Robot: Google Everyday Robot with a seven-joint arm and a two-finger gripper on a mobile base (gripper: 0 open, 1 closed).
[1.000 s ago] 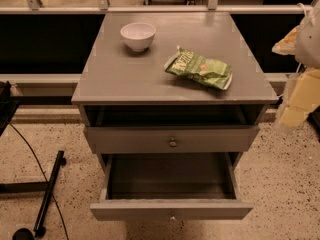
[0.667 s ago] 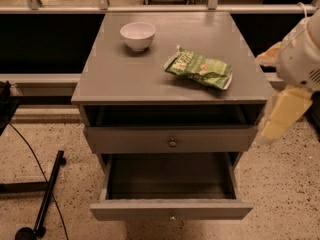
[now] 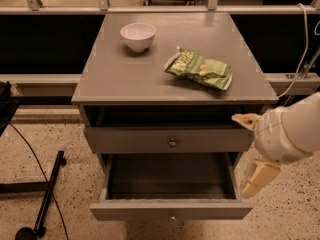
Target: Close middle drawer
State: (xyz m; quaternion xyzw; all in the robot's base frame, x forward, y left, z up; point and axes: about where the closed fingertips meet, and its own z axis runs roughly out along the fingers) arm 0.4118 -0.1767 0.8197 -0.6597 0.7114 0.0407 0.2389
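The middle drawer [image 3: 170,209] is a grey wooden box pulled far out of the grey cabinet [image 3: 125,84]. Its low front panel faces me and has a small round knob [image 3: 172,217] at its centre. Its inside looks empty. Above it is another grey drawer front [image 3: 125,140] with a brass-coloured knob [image 3: 172,143], with a dark gap over it. My gripper [image 3: 256,171], cream-coloured on a white arm, hangs at the right side of the cabinet. It is beside the open drawer's right wall and apart from the front panel.
A white bowl [image 3: 138,35] and a green snack bag [image 3: 200,70] lie on the cabinet top. A black stand leg [image 3: 47,199] and cable lie on the speckled floor at the left. A rail [image 3: 160,9] and a dark recess run behind the cabinet.
My arm has moved left and down, from beside the cabinet's top right corner to beside the open drawer. The drawer, bowl and bag have not moved.
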